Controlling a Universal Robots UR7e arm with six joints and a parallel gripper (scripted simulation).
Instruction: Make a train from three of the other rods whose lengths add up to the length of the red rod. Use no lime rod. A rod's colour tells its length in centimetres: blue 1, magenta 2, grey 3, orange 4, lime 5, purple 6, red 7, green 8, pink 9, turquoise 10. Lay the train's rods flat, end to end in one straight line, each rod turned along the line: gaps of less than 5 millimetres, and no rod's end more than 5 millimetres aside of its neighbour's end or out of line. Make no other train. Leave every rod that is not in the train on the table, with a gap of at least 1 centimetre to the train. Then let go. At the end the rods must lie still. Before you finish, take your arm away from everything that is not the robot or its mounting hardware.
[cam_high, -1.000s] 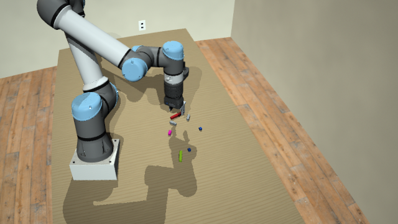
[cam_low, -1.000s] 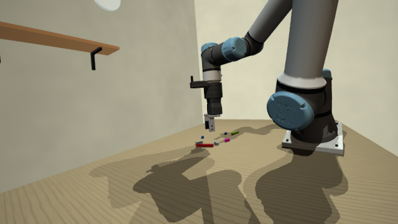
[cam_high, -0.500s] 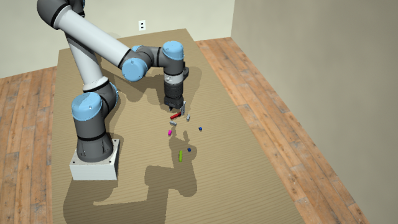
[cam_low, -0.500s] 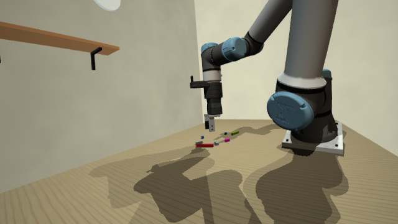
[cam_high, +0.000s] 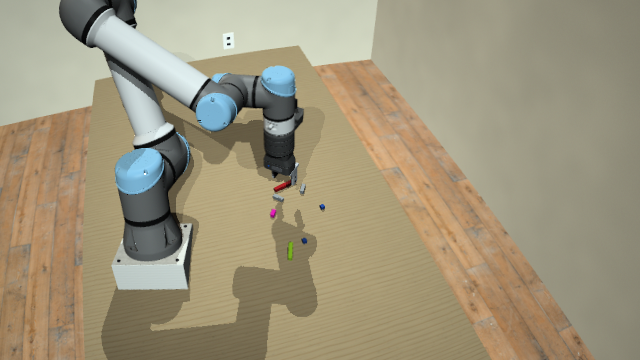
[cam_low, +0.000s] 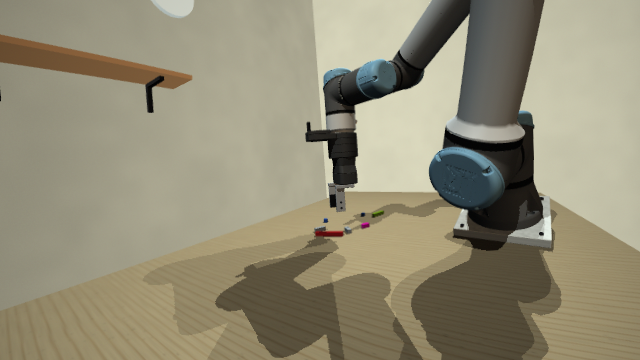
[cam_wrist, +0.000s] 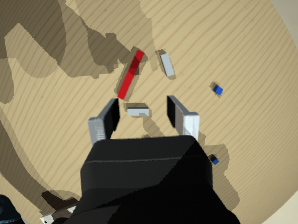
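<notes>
The red rod (cam_high: 282, 186) lies flat on the table and also shows in the wrist view (cam_wrist: 131, 74). One grey rod (cam_high: 278, 198) lies near its end; in the wrist view this grey rod (cam_wrist: 137, 111) shows between my fingers, on the table below them. A second grey rod (cam_high: 302, 188) lies by the red rod's other end. A magenta rod (cam_high: 273, 213), two blue rods (cam_high: 322, 206) (cam_high: 304, 240) and a lime rod (cam_high: 290, 250) lie apart from each other. My gripper (cam_high: 285, 175) hovers above the table, open and empty, fingers pointing down (cam_wrist: 143, 117).
The robot base (cam_high: 150, 260) stands at the left of the table. The rods lie scattered in a small cluster mid-table (cam_low: 345, 227). A wall (cam_low: 150, 175) runs along one table edge; wooden floor surrounds the table.
</notes>
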